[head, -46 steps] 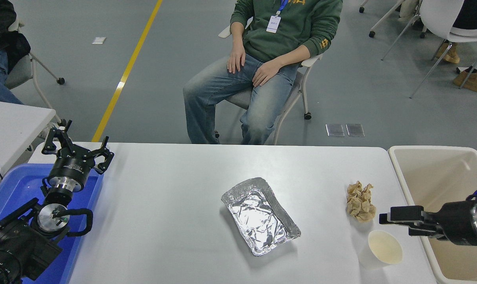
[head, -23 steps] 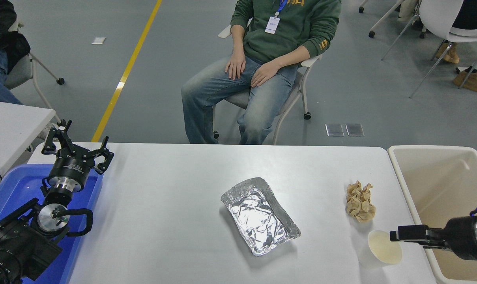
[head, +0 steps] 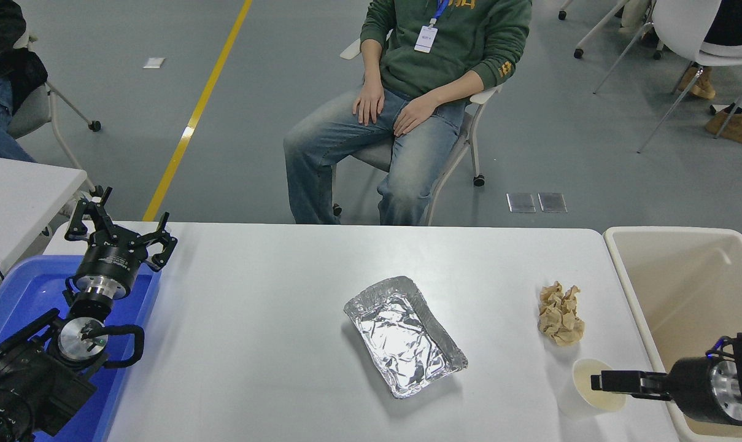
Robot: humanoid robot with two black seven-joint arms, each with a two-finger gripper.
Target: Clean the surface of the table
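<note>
- The table surface [head: 272,344] is a wide, smooth, matte white top with rounded far corners; it fills the lower half of the head view, reaching from the blue tray [head: 15,288] at the left to the beige bin [head: 677,245] at the right.
- On it lie three things: a crinkled foil tray [head: 404,334] near the middle, set at a slant; a crumpled wad of brown paper [head: 560,313] toward the right; a white paper cup [head: 591,387] just in front of the wad, near the table's front right edge, upright with its mouth open.
- The right gripper [head: 598,381] comes in from the lower right, pointing steeply down; its tip lies over the cup's mouth; whether its fingers are apart or closed I cannot tell.
- The left gripper [head: 118,228] is parked at the lower left over the blue tray, its claws spread wide and holding nothing.
- A person [head: 407,98] in a green top and jeans sits on a chair beyond the far edge, hands on thighs.
</note>
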